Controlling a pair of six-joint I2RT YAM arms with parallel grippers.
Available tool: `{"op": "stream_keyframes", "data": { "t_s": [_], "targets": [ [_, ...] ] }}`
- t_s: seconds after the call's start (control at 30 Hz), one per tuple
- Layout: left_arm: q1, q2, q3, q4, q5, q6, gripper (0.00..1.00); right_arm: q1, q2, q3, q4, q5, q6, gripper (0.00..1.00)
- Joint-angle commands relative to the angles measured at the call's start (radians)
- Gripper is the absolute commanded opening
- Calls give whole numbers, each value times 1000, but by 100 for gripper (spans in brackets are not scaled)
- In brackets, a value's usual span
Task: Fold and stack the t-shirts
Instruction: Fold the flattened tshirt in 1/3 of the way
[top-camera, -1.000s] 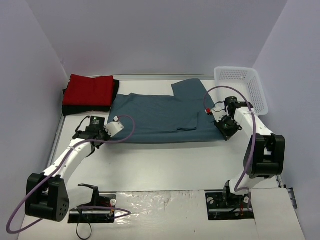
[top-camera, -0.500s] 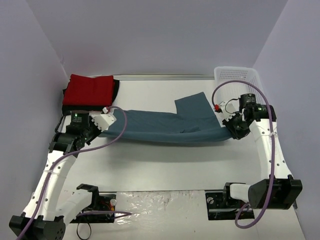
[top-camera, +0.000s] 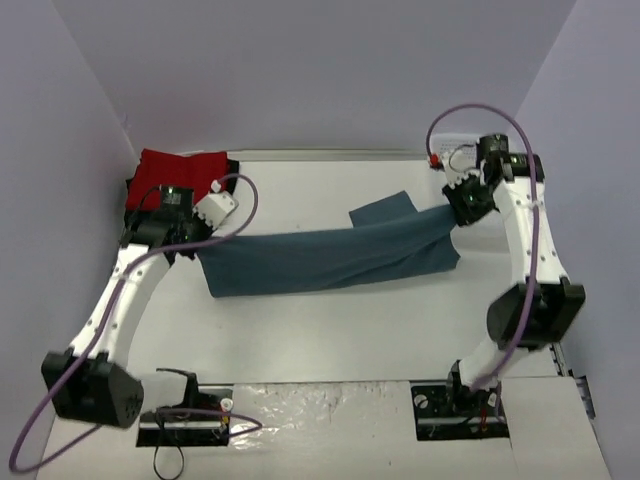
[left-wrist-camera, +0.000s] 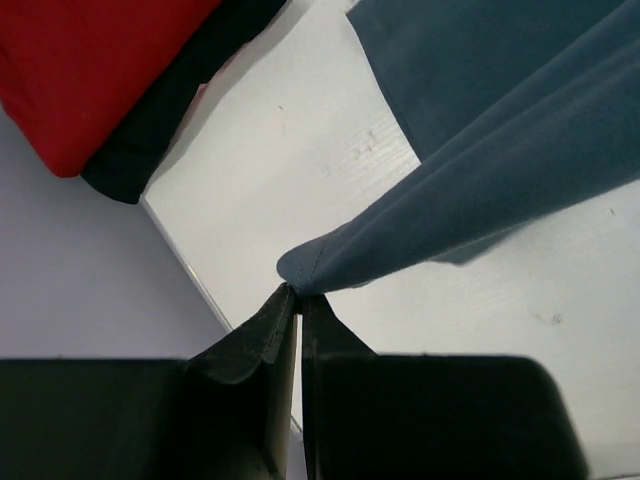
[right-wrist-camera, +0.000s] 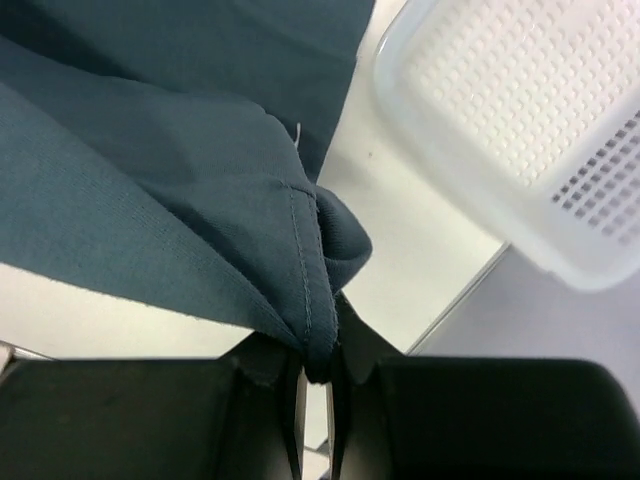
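The slate-blue t-shirt (top-camera: 330, 258) hangs stretched above the table between both arms. My left gripper (top-camera: 196, 243) is shut on its left corner (left-wrist-camera: 300, 265), and my right gripper (top-camera: 456, 208) is shut on a bunched hem (right-wrist-camera: 325, 300) at its right end. One sleeve (top-camera: 383, 211) sticks up behind the raised edge. At the back left lies the folded red t-shirt (top-camera: 178, 172) on top of the folded black t-shirt (top-camera: 232, 170); both also show in the left wrist view, red t-shirt (left-wrist-camera: 90, 60), black t-shirt (left-wrist-camera: 175, 100).
A white lattice basket (right-wrist-camera: 520, 130) stands at the back right, just behind my right wrist. The side walls stand close on the left and right. The arm bases sit at the near edge of the table (top-camera: 330, 330).
Both grippers have risen and moved toward the back, lifting the slate-blue shirt off the table. It lay flat a second ago and now hangs stretched between them.
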Motion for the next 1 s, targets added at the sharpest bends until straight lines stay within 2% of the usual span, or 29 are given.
{"op": "stream_keyframes", "data": {
  "t_s": [0.0,0.07,0.1,0.17,0.23,0.27,0.33,0.4,0.53,0.57,0.63,0.83,0.9,0.97],
  "targets": [
    [26,121,96,81,-31,-85,2,-8,175,196,32,-47,79,0],
    [40,214,184,86,3,-100,2,-2,252,289,32,-50,116,0],
    [45,248,223,90,1,-112,2,1,319,386,29,-52,128,0],
    [58,348,361,74,-7,-129,2,9,420,500,12,-38,156,0],
    [68,447,474,49,-8,-145,3,14,485,694,-6,-23,176,0],
    [72,474,593,14,-2,-160,2,15,540,761,-17,-20,194,0],
    [72,508,689,-6,9,-177,2,20,562,887,-28,-18,208,0],
    [72,497,766,4,32,-201,2,28,522,901,10,-40,225,0],
    [74,335,731,81,67,-237,2,35,344,776,151,-50,253,0],
    [74,301,710,101,79,-241,2,34,261,697,187,-64,253,0],
    [74,186,607,124,81,-237,2,35,180,613,205,-84,247,0],
    [77,-73,284,95,55,-153,2,34,-127,202,221,-84,199,0],
    [78,-132,214,81,44,-143,2,35,-248,45,218,-80,188,0],
    [88,-210,151,69,32,-156,2,32,-367,-36,218,-60,193,0]
  ]
}}
